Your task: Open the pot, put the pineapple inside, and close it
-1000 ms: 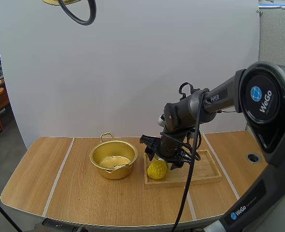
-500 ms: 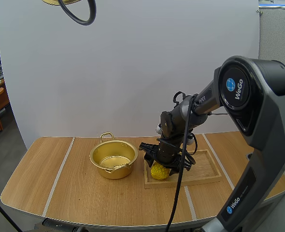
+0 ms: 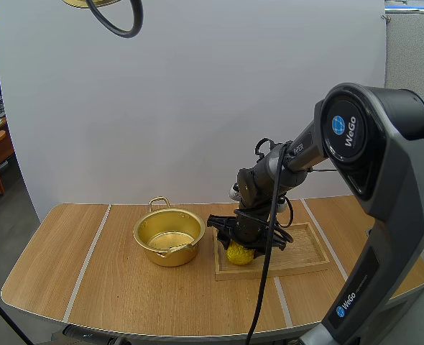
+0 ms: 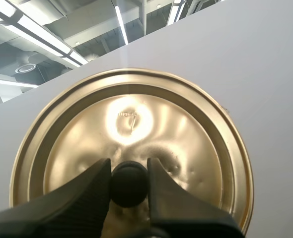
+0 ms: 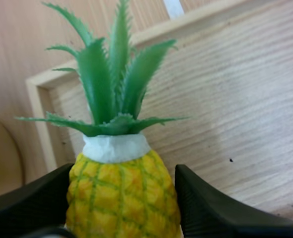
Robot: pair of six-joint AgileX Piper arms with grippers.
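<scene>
High view: your right claw (image 3: 239, 246) is sitting down over the pineapple (image 3: 237, 254) at the left end of the tray (image 3: 305, 251). The open pot (image 3: 169, 236) is standing just beside it on the wood surface (image 3: 111, 287).
Left wrist: your left claw (image 4: 128, 171) is clamping the black knob (image 4: 129, 186) of the lid (image 4: 136, 124).
Right wrist: fingers (image 5: 211, 208) are pinching the pineapple's flanks.

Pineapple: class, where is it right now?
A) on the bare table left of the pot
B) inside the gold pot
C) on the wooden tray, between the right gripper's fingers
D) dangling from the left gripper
C: the pineapple rests on the wooden tray with the right gripper pinching it on both sides, while the pot stands empty beside the tray.
</scene>
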